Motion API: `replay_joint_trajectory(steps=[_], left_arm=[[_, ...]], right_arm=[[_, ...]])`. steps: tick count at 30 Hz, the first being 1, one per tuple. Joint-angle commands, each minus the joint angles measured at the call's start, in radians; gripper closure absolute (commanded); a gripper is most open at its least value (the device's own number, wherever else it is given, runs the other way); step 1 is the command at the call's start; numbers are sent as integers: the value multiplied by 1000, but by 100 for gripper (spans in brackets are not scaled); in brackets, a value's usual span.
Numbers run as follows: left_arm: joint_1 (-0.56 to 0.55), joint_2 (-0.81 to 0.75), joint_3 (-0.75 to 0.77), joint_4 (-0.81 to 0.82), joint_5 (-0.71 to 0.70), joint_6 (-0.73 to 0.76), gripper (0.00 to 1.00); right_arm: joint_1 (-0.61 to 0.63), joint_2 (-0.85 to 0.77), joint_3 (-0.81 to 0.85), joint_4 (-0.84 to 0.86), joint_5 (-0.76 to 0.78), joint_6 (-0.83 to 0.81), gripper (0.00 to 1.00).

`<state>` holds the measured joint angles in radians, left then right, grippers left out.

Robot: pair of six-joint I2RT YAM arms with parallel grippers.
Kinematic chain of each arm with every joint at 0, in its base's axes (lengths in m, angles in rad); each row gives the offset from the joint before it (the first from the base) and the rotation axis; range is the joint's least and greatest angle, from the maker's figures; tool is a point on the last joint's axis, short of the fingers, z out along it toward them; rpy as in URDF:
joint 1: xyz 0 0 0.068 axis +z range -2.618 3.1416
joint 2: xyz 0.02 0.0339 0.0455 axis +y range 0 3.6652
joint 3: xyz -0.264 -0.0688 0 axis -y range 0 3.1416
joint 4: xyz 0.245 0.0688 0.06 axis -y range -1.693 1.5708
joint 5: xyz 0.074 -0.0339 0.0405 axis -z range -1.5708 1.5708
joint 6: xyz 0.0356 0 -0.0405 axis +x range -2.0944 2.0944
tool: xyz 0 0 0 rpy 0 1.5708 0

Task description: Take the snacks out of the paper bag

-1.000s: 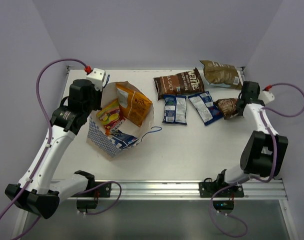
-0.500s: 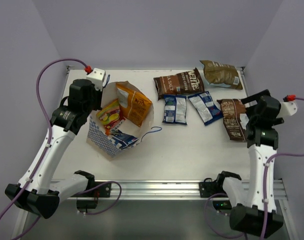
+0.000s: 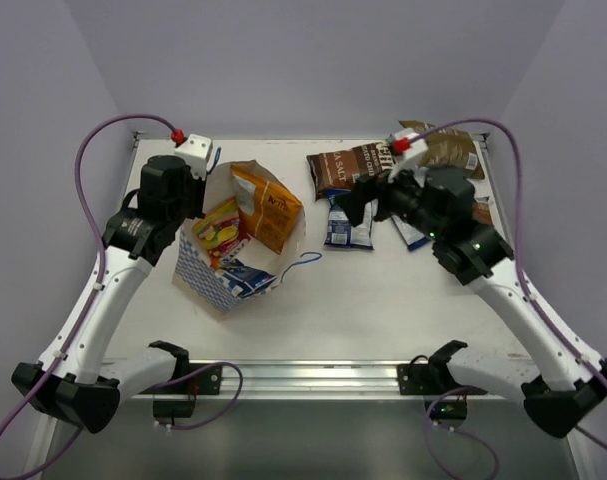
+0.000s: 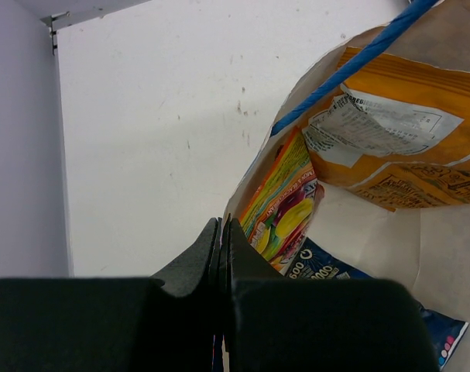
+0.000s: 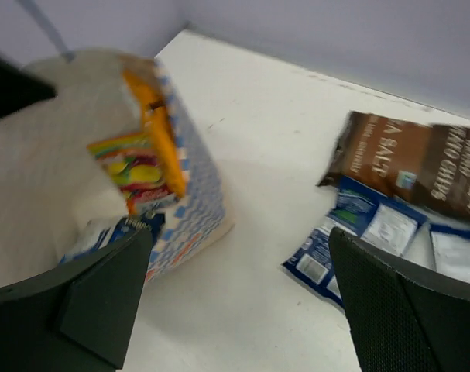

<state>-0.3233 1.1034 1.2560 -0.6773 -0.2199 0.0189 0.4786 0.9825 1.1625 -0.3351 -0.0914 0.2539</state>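
Paper bag (image 3: 208, 282) beside two blue packets (image 3: 345, 232)

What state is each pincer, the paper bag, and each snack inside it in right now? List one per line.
left pincer: shut on the rim of the paper bag.
right pincer: open, holding nothing.
paper bag: open, rim pinched, not yet emptied.
orange bag: inside the paper bag.
red-yellow packet: inside the paper bag.
blue packet: inside the paper bag.

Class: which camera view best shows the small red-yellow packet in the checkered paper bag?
The left wrist view: the small red-yellow crinkly packet is close and sharp. The top external view shows it small; the right wrist view shows it blurred.
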Motion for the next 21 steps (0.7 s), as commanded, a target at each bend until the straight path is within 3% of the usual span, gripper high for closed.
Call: replay_joint_trajectory(steps=[1,6,10,13,17,21], left_arm=[[-5,-7,63,56,11,-2,100],[-5,-10,62,59,60,6,100],[-5,-20,59,64,85,9,100],[-5,-25,56,62,82,10,100],[-5,-25,54,62,86,9,100],[-5,-27,54,62,86,12,100]], right_arm=[[187,135,177,41,-97,-319,2],[339,424,423,-51,-99,-484,1],[359,640,703,-191,-119,-577,1],[373,763,804,-249,-139,-614,2],[374,887,871,-301,-120,-627,2],[374,938,836,-272,-70,-622,2]])
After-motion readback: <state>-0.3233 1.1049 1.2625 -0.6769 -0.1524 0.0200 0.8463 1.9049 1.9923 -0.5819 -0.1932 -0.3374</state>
